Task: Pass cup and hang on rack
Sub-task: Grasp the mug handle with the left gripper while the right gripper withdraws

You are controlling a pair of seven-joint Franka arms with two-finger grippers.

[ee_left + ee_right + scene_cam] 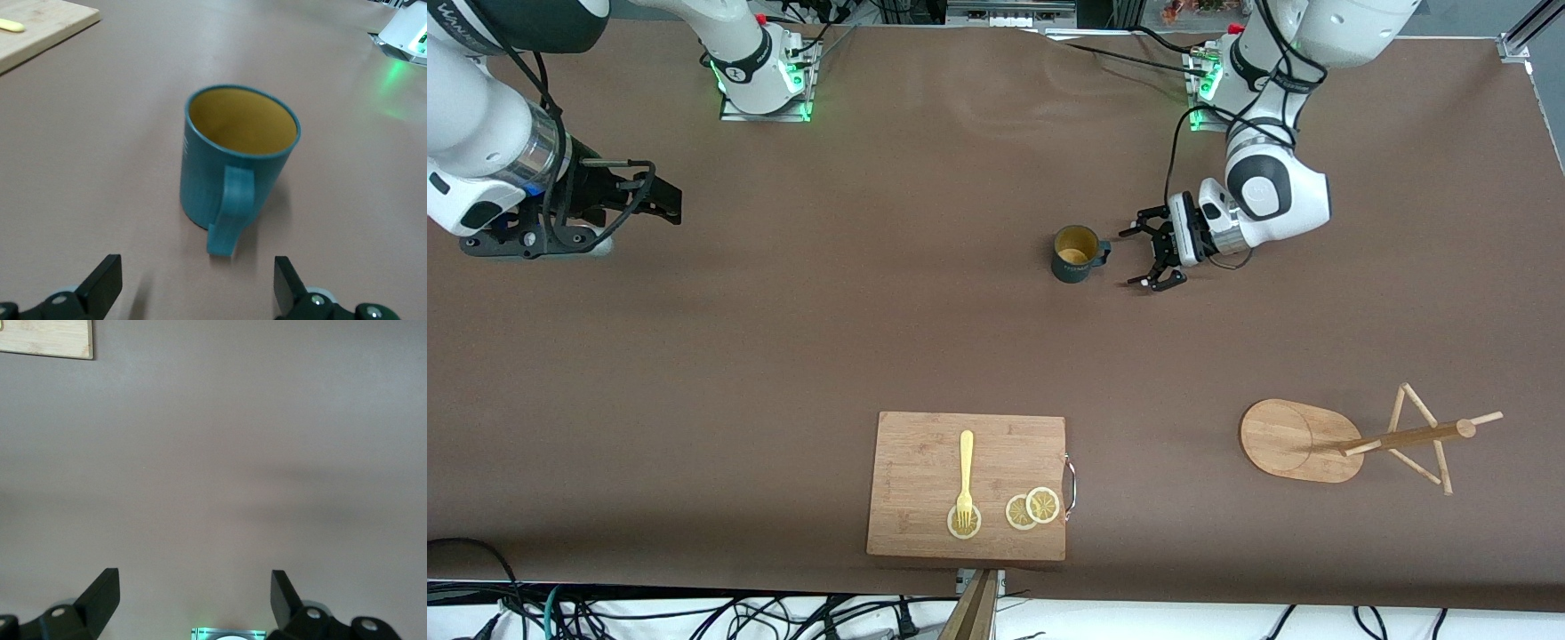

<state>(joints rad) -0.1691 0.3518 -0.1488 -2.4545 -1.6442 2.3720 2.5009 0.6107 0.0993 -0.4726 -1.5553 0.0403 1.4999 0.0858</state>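
Cup (1075,253) upright mid-table, handle facing left gripper (1149,256), whose jaws are spread and empty just beside it. Right gripper (660,200) waits, also spread (nothing held). Rack (1352,438) near the front camera. Risk: off-centre closing nudges handle, spinning or tipping cup

A wide desk (783,356) covered in brown matte fabric carries a small dark teal mug (1073,254) with a yellow-tan inside, standing upright. Nearer the front camera lies a rectangular bamboo cutting board (925,462). A light bamboo mug tree (1303,440) with an oval base stands toward the left arm's end.
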